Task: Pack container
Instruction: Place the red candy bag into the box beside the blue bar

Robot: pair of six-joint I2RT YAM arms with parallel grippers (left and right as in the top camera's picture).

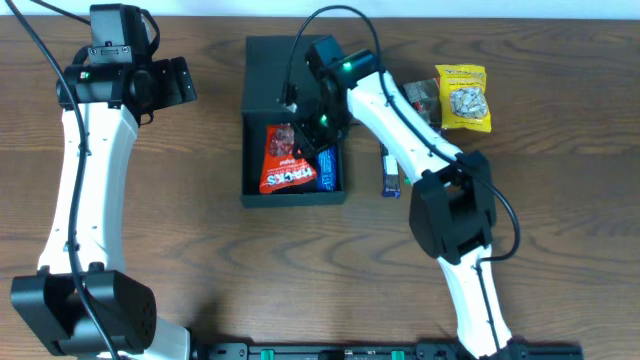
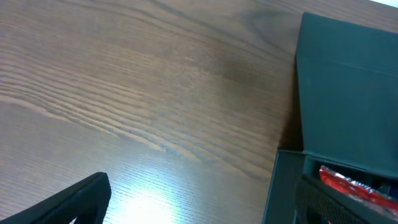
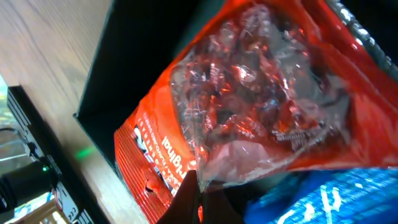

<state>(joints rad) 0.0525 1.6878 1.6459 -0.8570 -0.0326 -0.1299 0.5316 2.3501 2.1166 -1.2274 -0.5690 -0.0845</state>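
The container (image 1: 268,75) is a dark box that lies open at the table's middle, its flap lid folded back. A red snack packet (image 1: 282,162) and a blue packet (image 1: 328,170) lie inside it. My right gripper (image 1: 305,125) is just above the box. In the right wrist view its jaws (image 3: 198,190) are shut on the clear edge of the red packet (image 3: 249,112), with the blue packet (image 3: 323,199) beside them. My left gripper (image 1: 180,82) is open and empty left of the box. In the left wrist view it (image 2: 205,208) hovers over bare wood by the box (image 2: 348,93).
A yellow snack packet (image 1: 463,97) and a small clear packet (image 1: 420,97) lie right of the box at the back. A small blue bar (image 1: 390,176) lies just right of the box, under my right arm.
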